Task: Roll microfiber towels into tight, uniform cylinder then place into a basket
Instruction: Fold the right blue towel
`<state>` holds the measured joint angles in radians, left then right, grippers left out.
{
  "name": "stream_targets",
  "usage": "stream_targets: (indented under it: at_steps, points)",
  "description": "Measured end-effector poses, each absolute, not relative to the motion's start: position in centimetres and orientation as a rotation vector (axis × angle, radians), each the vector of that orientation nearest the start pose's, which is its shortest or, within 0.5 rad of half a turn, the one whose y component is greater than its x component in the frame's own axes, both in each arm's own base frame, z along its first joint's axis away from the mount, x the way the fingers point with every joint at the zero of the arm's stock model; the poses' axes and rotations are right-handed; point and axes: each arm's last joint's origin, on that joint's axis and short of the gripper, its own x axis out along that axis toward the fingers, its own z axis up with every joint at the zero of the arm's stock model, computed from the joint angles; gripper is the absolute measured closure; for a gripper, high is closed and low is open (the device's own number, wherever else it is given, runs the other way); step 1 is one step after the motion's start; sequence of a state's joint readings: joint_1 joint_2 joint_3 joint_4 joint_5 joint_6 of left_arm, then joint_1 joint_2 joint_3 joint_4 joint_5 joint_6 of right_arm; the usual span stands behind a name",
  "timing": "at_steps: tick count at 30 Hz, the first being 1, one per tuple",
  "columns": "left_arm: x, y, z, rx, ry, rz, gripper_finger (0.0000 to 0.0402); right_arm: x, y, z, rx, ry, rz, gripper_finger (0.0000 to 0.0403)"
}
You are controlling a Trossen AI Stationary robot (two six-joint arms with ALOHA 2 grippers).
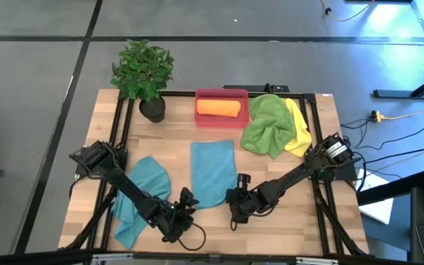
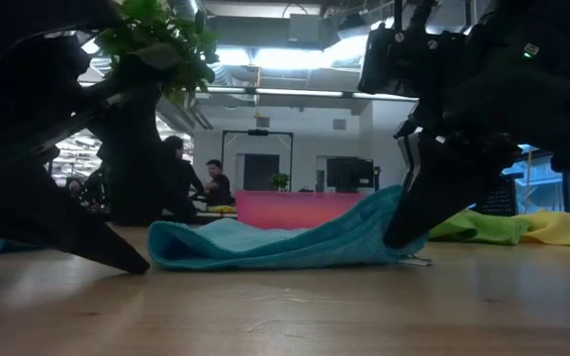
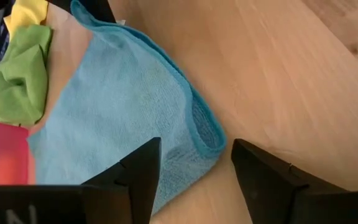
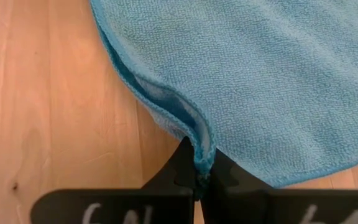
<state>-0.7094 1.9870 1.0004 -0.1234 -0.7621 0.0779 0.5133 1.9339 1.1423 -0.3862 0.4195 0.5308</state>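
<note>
Towel number two is the job right now: a teal towel (image 1: 213,172) lies flat in the middle of the table, and I've got both arms down at its near edge. My right gripper (image 4: 199,176) is pinched tight on the towel's hem, which bunches up into a little ridge between the fingers, I reckon so that corner stays put and gives me a fold to start the roll from. My left gripper (image 3: 194,180) sits at the other near corner with its fingers spread wide, straddling the edge but not squeezing it, so that side is loose for now. The orange towel (image 1: 218,107) is already rolled and lying in the basket (image 1: 222,94) at the far side, next to the plant (image 1: 143,71). Green (image 1: 266,125) and yellow (image 1: 297,126) towels are heaped beside the basket, and a second teal one (image 1: 140,193) is crumpled under my left arm. Next I'd guess the left needs to close on its corner so both ends roll evenly.
</note>
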Motion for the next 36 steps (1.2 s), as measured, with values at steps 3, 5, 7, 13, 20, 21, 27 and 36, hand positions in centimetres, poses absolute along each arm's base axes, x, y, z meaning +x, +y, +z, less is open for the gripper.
stream_targets:
  at_steps: [3,5,7,13,20,21,27,36]
  points:
    - [28.0,-21.4,9.4,0.826,0.823,0.014,0.021,32.3,16.9,13.1,-0.048,1.026,-0.192,0.0399]
    - [28.1,-21.5,9.5,0.837,0.822,0.006,0.0214,32.3,16.9,13.1,-0.048,1.026,-0.192,0.0399]
    - [28.1,-21.5,9.6,0.846,0.821,-0.002,0.0227,32.3,16.9,13.1,-0.048,1.026,-0.192,0.0399]
    - [28.1,-21.6,9.5,0.853,0.826,-0.004,0.03,32.3,16.9,13.1,-0.043,1.026,-0.195,0.0399]
    - [28.0,-21.5,9.5,0.852,0.835,0.0,0.0386,32.3,16.9,13.1,-0.047,1.031,-0.196,0.0399]
    - [28.0,-21.5,9.5,0.852,0.836,0.0,0.0393,32.3,16.9,13.1,-0.051,1.031,-0.194,0.0399]
    - [27.7,-21.4,10.6,0.786,0.822,0.005,0.04,32.0,16.9,12.9,-0.063,1.098,-0.132,0.0399]
    - [26.7,-22.1,15.1,0.625,0.733,-0.059,0.0401,31.4,19.4,14.1,-0.03,1.161,0.128,0.0399]
